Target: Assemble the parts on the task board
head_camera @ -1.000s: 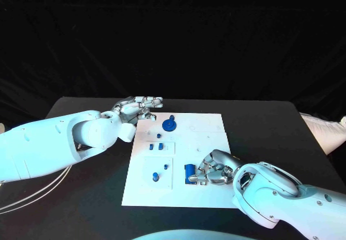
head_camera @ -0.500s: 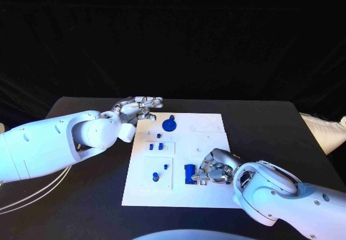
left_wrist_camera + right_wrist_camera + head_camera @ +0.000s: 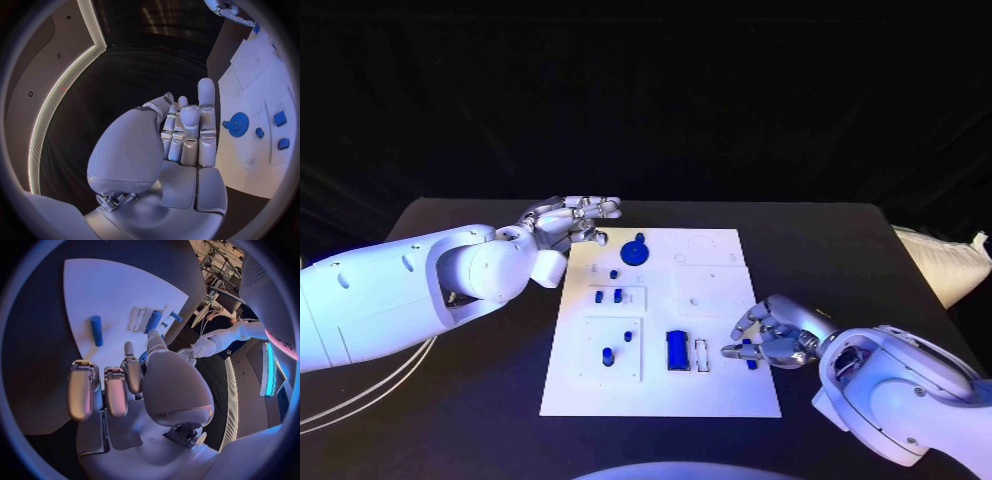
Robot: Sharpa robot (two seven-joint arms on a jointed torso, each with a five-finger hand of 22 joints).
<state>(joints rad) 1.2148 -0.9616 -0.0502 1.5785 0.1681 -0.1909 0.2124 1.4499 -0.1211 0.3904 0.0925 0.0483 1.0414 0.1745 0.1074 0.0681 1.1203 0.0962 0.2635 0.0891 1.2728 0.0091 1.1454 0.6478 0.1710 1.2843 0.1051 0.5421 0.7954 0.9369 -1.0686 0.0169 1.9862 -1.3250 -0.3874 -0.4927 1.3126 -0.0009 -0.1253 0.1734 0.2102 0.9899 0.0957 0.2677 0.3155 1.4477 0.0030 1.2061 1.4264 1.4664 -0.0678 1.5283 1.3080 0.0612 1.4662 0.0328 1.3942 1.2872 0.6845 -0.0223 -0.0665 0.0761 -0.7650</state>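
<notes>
— Many little blue parts (image 3: 678,350) are lying on the white task board (image 3: 718,390), sitting in the middle of the picture. One, a round gear (image 3: 636,250), is near the top.

— What are the hands doing?

— Left hand (image 3: 570,220) is hanging released at the board's upper left corner. Right hand (image 3: 776,335) is hovering over a small blue peg (image 3: 750,353) at the lower right.

white task board (image 3: 718,385), blue parts (image 3: 678,350), black table (image 3: 848,260)

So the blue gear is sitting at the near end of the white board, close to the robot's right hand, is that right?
Not quite. The blue gear sits at the far end of the white board, close to the left robot hand, not the right robot hand. The head view shows it.
</notes>
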